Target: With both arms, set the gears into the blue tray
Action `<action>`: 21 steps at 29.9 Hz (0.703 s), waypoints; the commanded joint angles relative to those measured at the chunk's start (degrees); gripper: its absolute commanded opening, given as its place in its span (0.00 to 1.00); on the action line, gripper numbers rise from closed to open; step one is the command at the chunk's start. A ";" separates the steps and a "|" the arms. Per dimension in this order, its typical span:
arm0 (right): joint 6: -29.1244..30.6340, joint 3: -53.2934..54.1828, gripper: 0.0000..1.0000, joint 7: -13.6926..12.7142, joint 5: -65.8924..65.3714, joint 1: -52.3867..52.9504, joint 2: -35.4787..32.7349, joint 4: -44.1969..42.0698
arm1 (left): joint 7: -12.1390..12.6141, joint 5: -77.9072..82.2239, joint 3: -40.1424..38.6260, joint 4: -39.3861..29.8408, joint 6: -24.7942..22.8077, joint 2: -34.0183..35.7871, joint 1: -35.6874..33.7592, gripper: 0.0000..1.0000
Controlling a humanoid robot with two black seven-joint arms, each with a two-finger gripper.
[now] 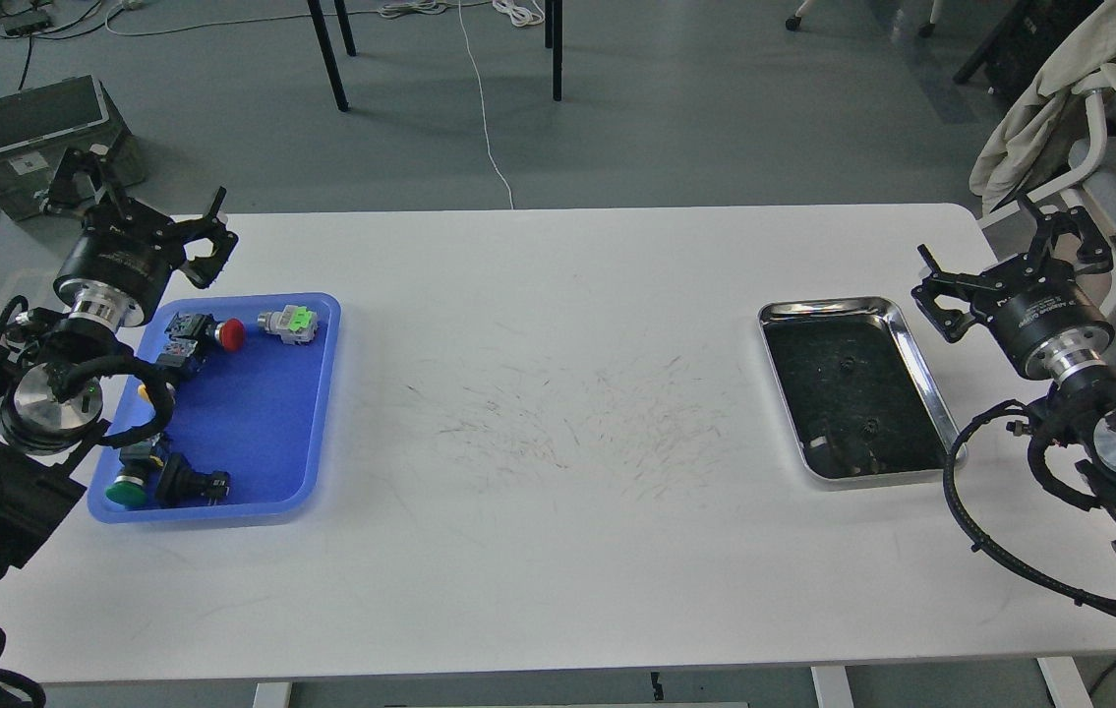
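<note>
Jaws on both my grippers, left (192,239) and right (995,258), sit spread apart, holding nothing. Blue tray (267,433) runs lengthwise away from me at worktop left; the steel tray (921,369) far right lies empty.

Open bench middle, clutter at both ends

The bench (558,393) lies bare between the blue tray (272,472) at nine o'clock and the steel tray (921,364) at three; push-buttons (287,323) crowd the blue tray's far and near ends, its centre open.
</note>
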 commanded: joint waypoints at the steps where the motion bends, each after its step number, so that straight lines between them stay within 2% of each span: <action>1: 0.06 -0.52 0.99 0.12 0.01 0.27 0.32 0.01 | -0.50 0.03 0.00 0.00 0.00 -0.02 0.13 0.99; 9: 0.67 0.18 0.99 0.82 0.01 0.27 0.41 -0.16 | -0.77 -0.06 0.00 1.31 0.00 -0.02 0.30 0.99; 16: 0.76 0.45 0.99 1.08 0.01 0.27 0.85 -0.78 | -0.77 0.20 0.44 5.10 0.00 -1.51 -0.22 0.99; 21: 1.03 0.36 0.99 1.17 0.01 0.36 1.29 -0.78 | -1.64 0.82 1.05 5.45 0.00 -1.60 -0.14 0.99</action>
